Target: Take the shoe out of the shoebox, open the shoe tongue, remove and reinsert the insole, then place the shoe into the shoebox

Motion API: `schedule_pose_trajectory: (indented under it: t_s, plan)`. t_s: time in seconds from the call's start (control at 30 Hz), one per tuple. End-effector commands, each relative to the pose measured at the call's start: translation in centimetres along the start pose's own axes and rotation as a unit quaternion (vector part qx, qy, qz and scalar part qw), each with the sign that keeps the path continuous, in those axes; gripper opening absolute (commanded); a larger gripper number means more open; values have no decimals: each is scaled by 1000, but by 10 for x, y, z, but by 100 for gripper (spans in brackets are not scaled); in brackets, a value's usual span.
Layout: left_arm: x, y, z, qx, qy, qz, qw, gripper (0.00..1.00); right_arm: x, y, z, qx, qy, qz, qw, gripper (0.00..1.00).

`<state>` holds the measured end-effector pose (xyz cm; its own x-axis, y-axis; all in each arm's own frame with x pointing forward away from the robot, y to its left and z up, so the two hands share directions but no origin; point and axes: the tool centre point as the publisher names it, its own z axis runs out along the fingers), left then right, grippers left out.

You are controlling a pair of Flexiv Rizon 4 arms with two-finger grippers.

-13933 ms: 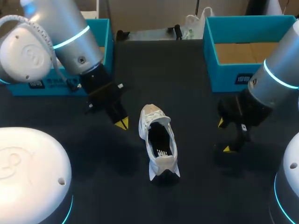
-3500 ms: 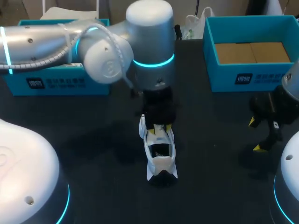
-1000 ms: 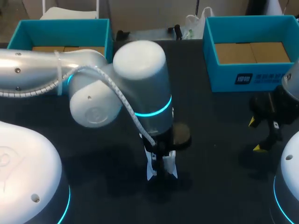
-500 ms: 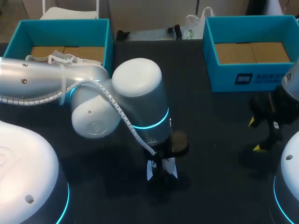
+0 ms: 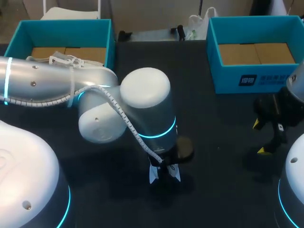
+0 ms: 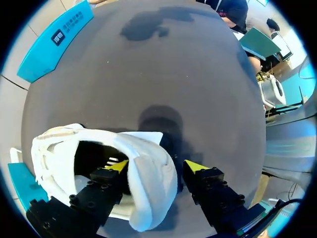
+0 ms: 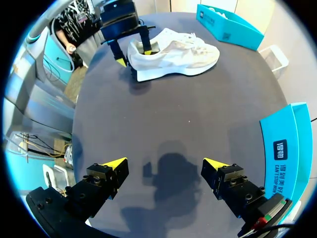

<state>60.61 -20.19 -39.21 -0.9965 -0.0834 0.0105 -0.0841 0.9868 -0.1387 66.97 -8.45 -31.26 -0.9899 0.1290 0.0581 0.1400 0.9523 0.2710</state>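
Note:
The white shoe (image 6: 148, 171) lies on the black table with its opening up. In the head view my left arm covers it, and only its heel end (image 5: 152, 174) shows. My left gripper (image 6: 156, 166) straddles the heel wall, one yellow tip inside the shoe and the other behind the heel. A thin dark gap separates that outer finger from the heel, so the gripper is open. In the right wrist view the shoe (image 7: 173, 55) stands upright on its sole, with my left gripper (image 7: 132, 55) at its heel. My right gripper (image 7: 166, 163) (image 5: 260, 137) hangs open and empty over bare table at the right.
A teal shoebox (image 5: 61, 28) stands at the back left with another white shoe (image 5: 66, 59) in it. A second teal shoebox (image 5: 247, 78) with a brown floor stands at the back right, close to my right gripper.
My left arm has moved across and down to the shoe's heel, and its fingers stand wider apart around the heel wall. The right arm has moved aside, and the shoe has stayed put.

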Motion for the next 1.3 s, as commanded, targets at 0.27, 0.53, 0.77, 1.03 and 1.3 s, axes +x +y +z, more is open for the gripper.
schedule_pose_trajectory:
  t_s: [0.27, 0.53, 0.77, 1.03, 1.3]
  plan:
    - [-1, -4, 7, -22, -7, -11, 1000, 0, 1, 0, 1, 2, -1, 1, 1000, 100]
    - [-22, 4, -11, -9, 11, 2, 1000, 0, 1, 0, 1, 2, -1, 1, 1000, 100]
    - [-61, 4, -47, -2, 26, 41, 999, 0, 1, 0, 1, 2, -1, 1, 1000, 100]
    - [-103, 5, -117, -4, 35, 77, 996, 0, 1, 0, 1, 2, -1, 1, 1000, 100]
    - [-142, 0, -183, -8, 66, 112, 992, 0, 1, 0, 1, 2, -1, 1, 1000, 100]
